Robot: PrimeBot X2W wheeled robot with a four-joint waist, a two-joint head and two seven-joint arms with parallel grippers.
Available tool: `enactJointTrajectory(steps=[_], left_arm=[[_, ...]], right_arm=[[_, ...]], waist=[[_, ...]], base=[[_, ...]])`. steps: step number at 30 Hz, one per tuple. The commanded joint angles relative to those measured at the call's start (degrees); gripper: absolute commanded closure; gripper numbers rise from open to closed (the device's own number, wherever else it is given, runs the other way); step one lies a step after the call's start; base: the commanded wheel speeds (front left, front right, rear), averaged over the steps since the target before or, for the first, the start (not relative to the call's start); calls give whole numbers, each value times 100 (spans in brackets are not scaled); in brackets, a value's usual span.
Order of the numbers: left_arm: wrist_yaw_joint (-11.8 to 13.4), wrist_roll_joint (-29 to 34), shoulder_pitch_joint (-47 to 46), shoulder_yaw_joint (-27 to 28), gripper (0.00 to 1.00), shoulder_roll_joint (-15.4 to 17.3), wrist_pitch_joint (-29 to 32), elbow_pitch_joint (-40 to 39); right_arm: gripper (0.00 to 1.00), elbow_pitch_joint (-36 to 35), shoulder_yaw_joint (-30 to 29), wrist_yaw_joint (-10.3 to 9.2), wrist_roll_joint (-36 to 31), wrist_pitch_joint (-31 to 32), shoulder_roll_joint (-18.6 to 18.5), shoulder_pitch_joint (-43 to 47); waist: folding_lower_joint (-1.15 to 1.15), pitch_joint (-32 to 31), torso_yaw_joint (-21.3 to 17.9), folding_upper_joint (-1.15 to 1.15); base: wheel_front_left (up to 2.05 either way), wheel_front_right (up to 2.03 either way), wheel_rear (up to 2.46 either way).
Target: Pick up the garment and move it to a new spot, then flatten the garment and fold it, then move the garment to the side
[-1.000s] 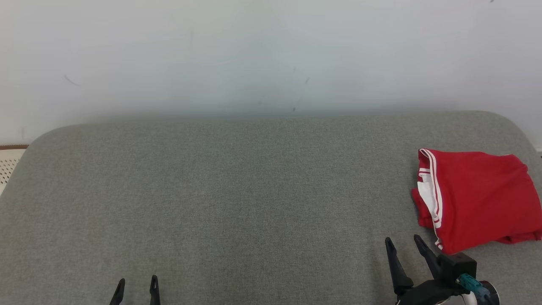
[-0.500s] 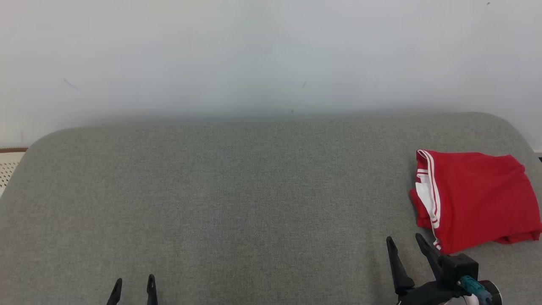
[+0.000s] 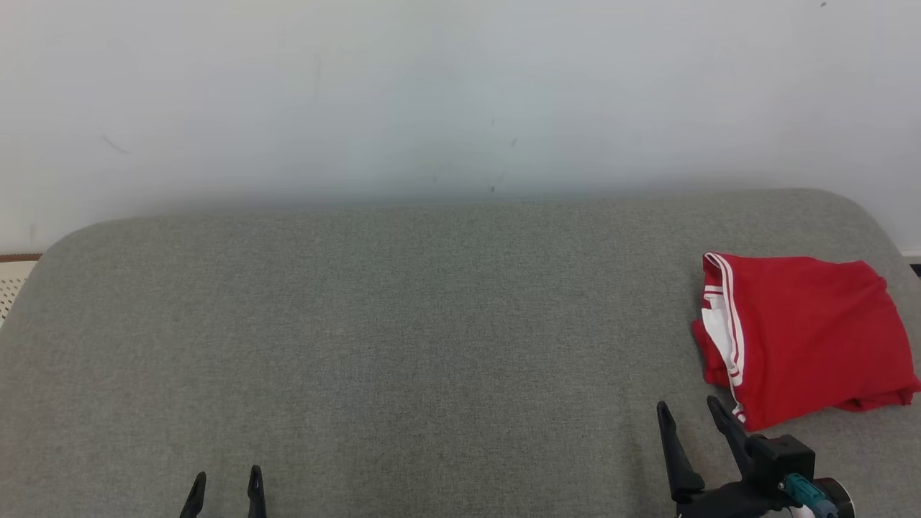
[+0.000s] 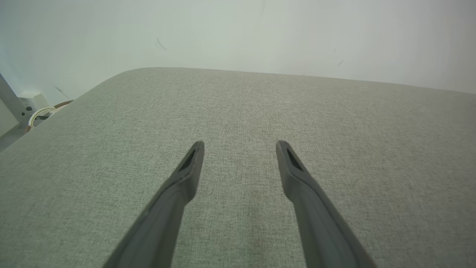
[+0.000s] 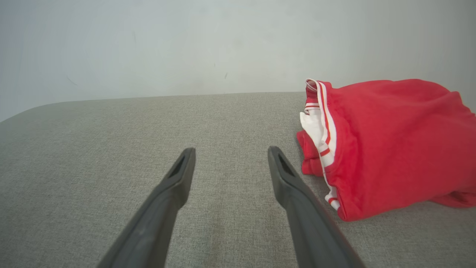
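Just reaching the head view's right edge, the folded red fabric garment (image 3: 806, 338) with white stripes lies on the grey upholstered cushion (image 3: 403, 324), near the right gripper (image 3: 686, 404). The left gripper (image 3: 227, 473) is cropped to its fingertips. Both jaws stand apart, empty.

- Bench (image 3: 403, 324) with a padded top, covered in grey woven fabric, far corners rounded.
- Lying directly on it, at the right side and near the far right corner: red garment (image 3: 806, 338), folded into a rough rectangle, a little wrinkled.
- Along the left edge of the garment, white stripes and a white inner layer showing.
- At its near right corner, a small fold of red cloth sticking out onto the grey fabric.
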Motion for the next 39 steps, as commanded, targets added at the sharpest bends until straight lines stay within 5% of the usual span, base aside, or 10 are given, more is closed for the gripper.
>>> enactJointTrajectory(steps=[1,39], left_arm=[[4,6,117,20,0,9,-3,12],[13,53,54,-6,0,8,-3,18]], right_arm=[[0,-12,-21,-4,-86,-1,19,101],[0,-103,-30,-5,-181,-1,-2,12]], waist=[[0,6,-8,0],[0,73,-285,0]], base=[[0,0,0],[0,0,0]])
